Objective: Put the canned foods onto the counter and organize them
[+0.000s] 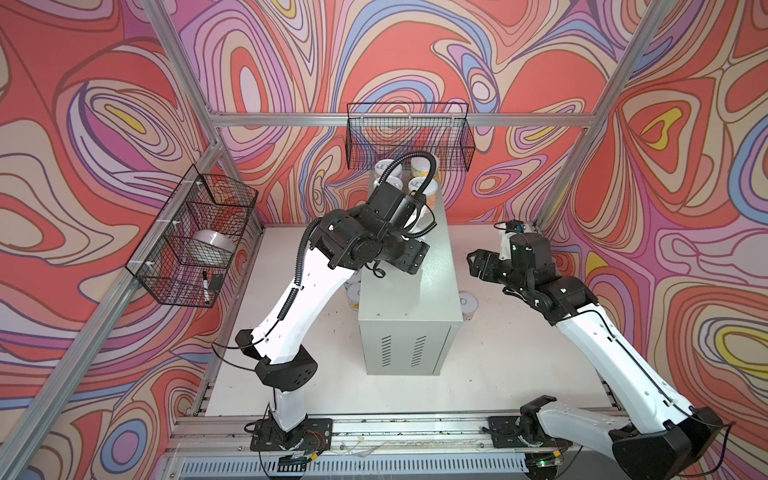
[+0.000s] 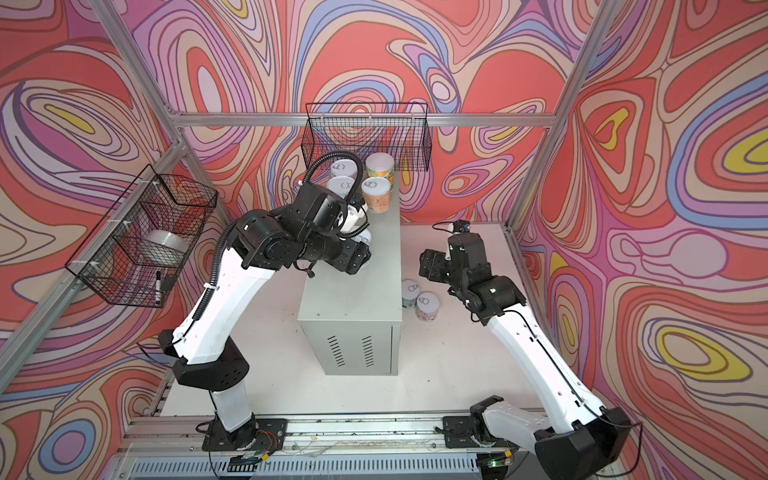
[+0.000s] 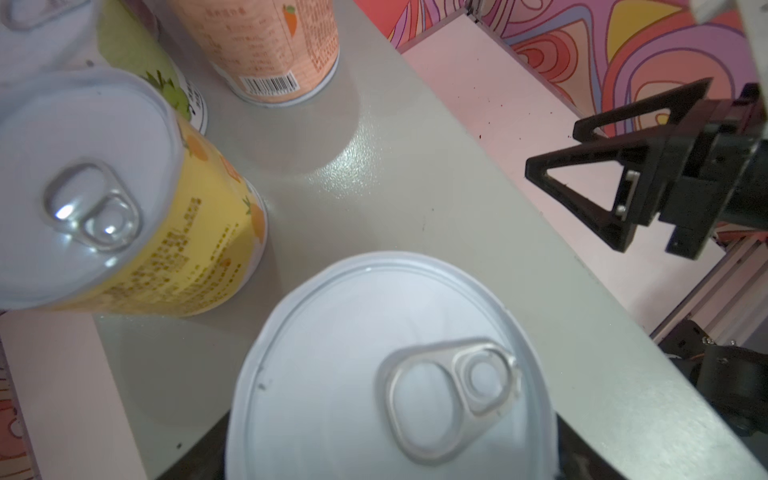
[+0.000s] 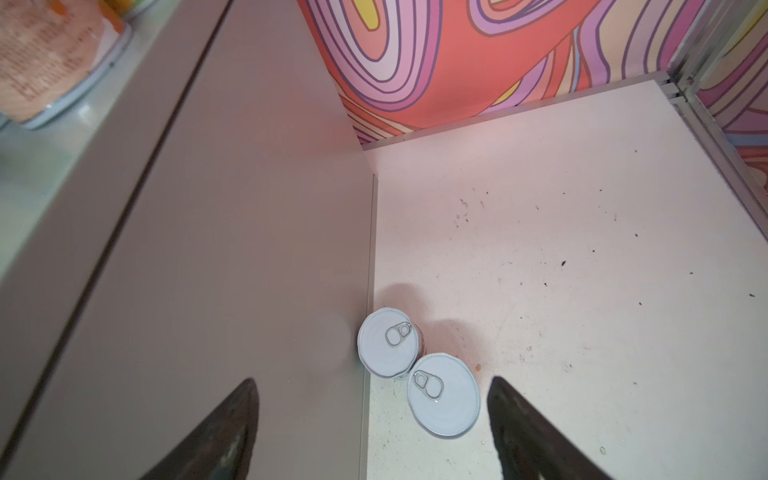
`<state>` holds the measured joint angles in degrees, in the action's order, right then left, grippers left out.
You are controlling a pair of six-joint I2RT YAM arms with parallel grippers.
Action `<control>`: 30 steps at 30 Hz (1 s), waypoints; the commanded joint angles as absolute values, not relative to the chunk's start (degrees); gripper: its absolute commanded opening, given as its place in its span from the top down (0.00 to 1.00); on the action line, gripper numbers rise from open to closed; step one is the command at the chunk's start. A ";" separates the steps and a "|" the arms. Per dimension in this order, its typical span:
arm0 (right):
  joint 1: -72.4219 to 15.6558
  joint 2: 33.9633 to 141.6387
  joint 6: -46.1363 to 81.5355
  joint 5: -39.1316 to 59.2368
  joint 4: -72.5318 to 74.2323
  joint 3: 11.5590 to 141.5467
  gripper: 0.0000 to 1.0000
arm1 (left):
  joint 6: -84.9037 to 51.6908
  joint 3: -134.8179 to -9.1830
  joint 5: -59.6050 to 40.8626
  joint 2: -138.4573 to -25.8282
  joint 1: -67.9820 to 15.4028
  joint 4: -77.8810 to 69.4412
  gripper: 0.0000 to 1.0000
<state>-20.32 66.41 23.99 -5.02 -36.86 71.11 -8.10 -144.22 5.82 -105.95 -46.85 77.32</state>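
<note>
Several cans stand at the far end of the counter [image 1: 411, 299], among them a yellow can [image 3: 166, 232] and an orange can [image 3: 270, 45]. My left gripper [image 3: 395, 457] hangs over the counter top with one more can [image 3: 353, 374] upright between its jaws. That can's lid hides the pads, so contact is unclear. My right gripper [image 4: 372, 382] is open, high above the table to the right of the counter. Below it two cans [image 4: 388, 343] [image 4: 442, 395] stand side by side against the counter's wall. More cans [image 1: 353, 291] show on the table left of the counter.
A black wire basket [image 1: 409, 135] hangs on the back rail just above the far cans. Another wire basket [image 1: 195, 232] on the left wall holds a white roll [image 1: 214, 241] and a marker [image 1: 205, 286]. Aluminium rails edge the white table [image 1: 498, 365].
</note>
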 commanded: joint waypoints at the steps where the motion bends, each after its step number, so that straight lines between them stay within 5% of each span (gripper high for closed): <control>1: -20.03 65.85 23.48 -3.56 -37.00 73.38 0.11 | -6.46 -144.14 5.80 -104.24 -47.06 73.97 0.15; 20: -21.90 61.52 20.60 6.58 -32.29 78.76 0.15 | -2.22 -145.11 10.23 -97.05 -47.08 64.68 0.12; 26: -31.13 62.23 16.49 -1.35 -33.99 82.05 0.12 | -2.27 -136.69 13.74 -88.12 -46.58 59.47 0.12; 30: -36.43 63.33 15.10 -5.60 -34.18 82.95 0.12 | -8.93 -121.60 5.02 -76.31 -39.62 51.10 0.12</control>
